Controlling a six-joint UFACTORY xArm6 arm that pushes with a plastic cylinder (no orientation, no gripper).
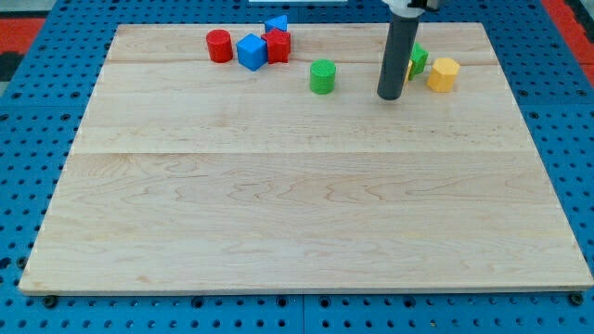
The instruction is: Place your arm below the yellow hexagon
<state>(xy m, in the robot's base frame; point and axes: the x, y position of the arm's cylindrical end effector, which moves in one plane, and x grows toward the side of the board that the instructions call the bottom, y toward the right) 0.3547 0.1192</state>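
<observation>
One wooden board [306, 195] fills your view, set on a blue pegboard [37, 111], and your dark rod [397, 51] drops in from the view's top with my tip [390, 96] down on the wood; it carries no jaws to open or close. The yellow hexagon [443, 74] sits just to the tip's right near the top edge, a green block [419, 58] half hidden behind the rod, a green cylinder [322, 76] to the tip's left. Farther left you have a cluster: blue cube [251, 52], red block [277, 45], red cylinder [219, 45], small blue block [277, 22].

Pale wood grain seen on table [306, 213]; blue pegboard [28, 139] around. Yellow hexagon [443, 74], green cylinder [322, 76], red cylinder [219, 45], blue cube [251, 52] noted. Rod dark grey.
</observation>
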